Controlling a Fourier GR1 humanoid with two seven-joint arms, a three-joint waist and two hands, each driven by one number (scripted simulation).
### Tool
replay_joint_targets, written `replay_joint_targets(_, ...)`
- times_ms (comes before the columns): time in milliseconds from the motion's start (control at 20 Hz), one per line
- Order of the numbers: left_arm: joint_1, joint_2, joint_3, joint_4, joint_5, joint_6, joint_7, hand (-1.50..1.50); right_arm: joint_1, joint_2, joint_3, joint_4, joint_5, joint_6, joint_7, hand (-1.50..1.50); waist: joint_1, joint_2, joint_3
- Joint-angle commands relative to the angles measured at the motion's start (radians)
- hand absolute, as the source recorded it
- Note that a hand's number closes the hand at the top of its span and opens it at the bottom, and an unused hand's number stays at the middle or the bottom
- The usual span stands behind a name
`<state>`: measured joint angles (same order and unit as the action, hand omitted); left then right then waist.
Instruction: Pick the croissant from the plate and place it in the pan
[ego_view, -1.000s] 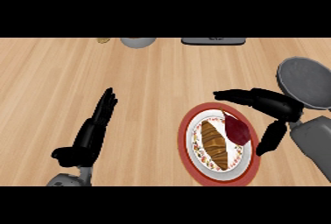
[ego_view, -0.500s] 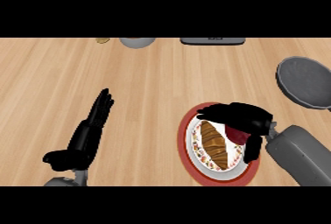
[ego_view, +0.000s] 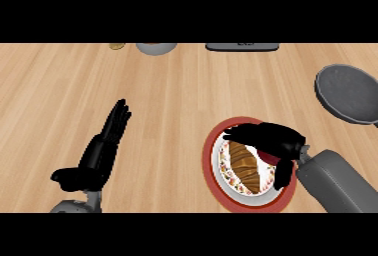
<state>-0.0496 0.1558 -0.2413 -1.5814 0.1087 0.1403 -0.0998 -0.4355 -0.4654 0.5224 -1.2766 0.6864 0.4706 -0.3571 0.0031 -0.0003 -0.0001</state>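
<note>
The golden-brown croissant (ego_view: 245, 169) lies lengthwise on the round red-rimmed white plate (ego_view: 210, 165), which sits on the light wooden counter (ego_view: 177, 90). The right robot hand (ego_view: 269, 140) arches over the plate's far end, fingers and thumb around the dark red fruit beside the croissant. Beyond the plate to the right lies the round dark grey pan (ego_view: 351, 92). Well left of the plate the left robot hand (ego_view: 100, 155) rests with its fingers straight.

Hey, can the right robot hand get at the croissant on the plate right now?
Not directly: the right robot hand is over the plate, right beside the croissant, whose top lies uncovered, but the dark red fruit lies between.
</note>
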Motion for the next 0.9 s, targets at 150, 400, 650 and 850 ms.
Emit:
replay_joint_targets(150,0.009,-0.041,0.019,0.004,-0.037,-0.022,0.007,0.00,0.017,0.098,-0.085,0.027,0.077,0.048,-0.032,-1.50,0.000,0.000,0.000)
replay_joint_targets(400,-0.032,-0.062,0.043,0.090,-0.054,-0.041,-0.042,0.00,-0.001,0.201,-0.075,0.159,0.165,-0.028,-0.032,-1.50,0.001,0.001,0.000)
replay_joint_targets(650,0.047,-0.070,0.035,-0.023,-0.073,-0.035,-0.005,0.00,-0.019,0.220,-0.114,0.245,0.233,-0.037,-0.067,-1.50,0.004,0.001,0.000)
replay_joint_targets(850,0.024,-0.050,0.061,0.029,-0.055,-0.081,-0.048,0.00,-0.015,0.224,-0.031,0.273,0.312,-0.050,-0.091,1.50,0.005,0.002,0.000)
